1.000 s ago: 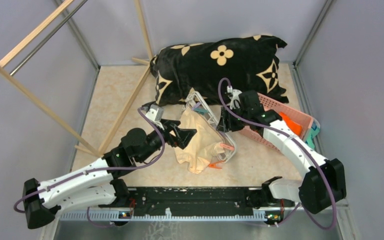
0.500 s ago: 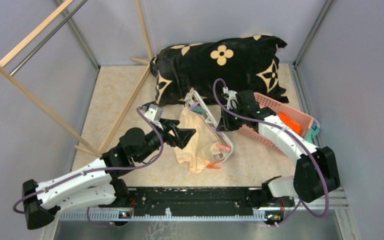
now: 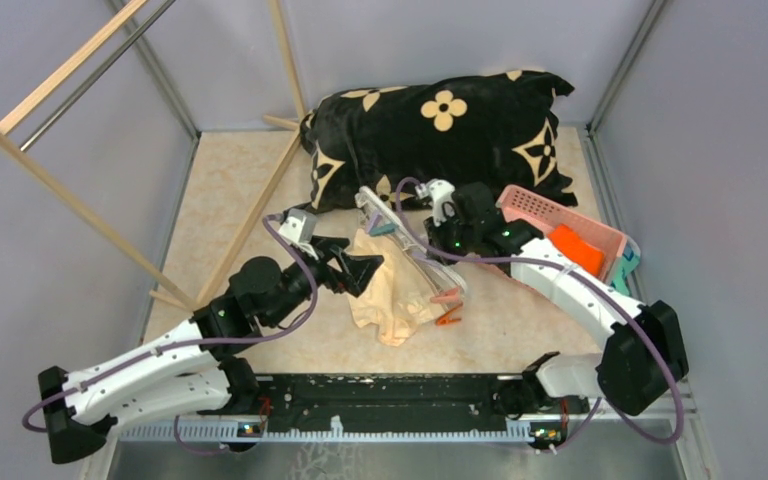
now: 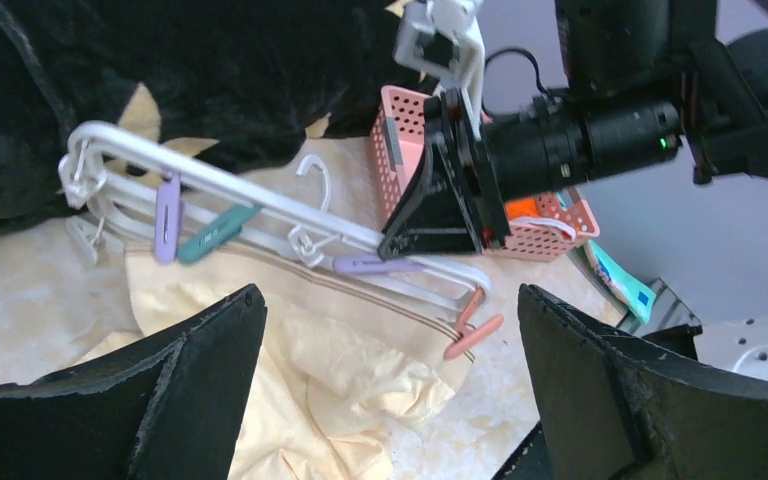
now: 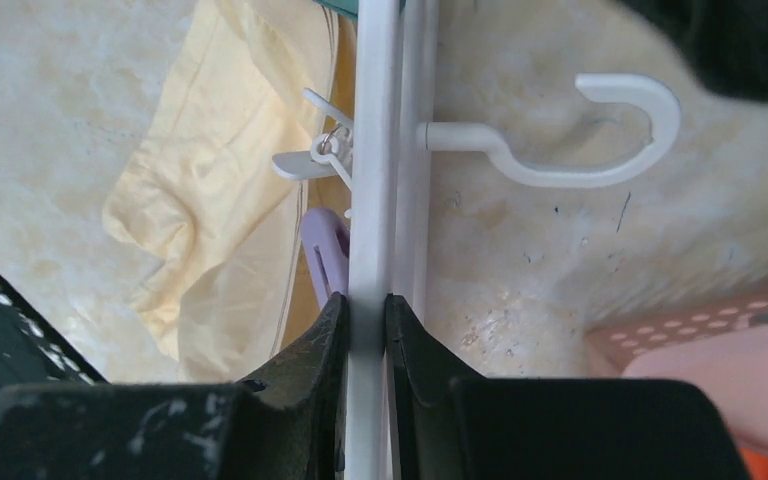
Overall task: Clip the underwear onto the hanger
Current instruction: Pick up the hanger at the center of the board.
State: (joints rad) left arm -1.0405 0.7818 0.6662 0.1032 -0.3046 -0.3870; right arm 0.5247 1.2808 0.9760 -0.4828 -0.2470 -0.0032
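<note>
Underwear [image 3: 395,295] lies crumpled at the centre of the bench [image 3: 250,200], its far edge under the hanger [image 3: 415,250]. A purple clip [image 4: 167,215] and a teal clip [image 4: 215,232] dangle from the hanger's rail. Right gripper [image 5: 365,310] is clamped tight on one white rail of the hanger, just beside the hook [image 5: 600,130]. Left gripper [image 3: 360,268] is spread wide and holds nothing, at the left edge of the underwear. Black cushion [image 3: 440,130] lies behind. Pink basket [image 3: 560,225] sits to the right.

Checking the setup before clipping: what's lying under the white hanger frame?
The cream underwear lies crumpled beneath the hanger, spreading out past it. The frame's bars and clips cover strips of the fabric.
</note>
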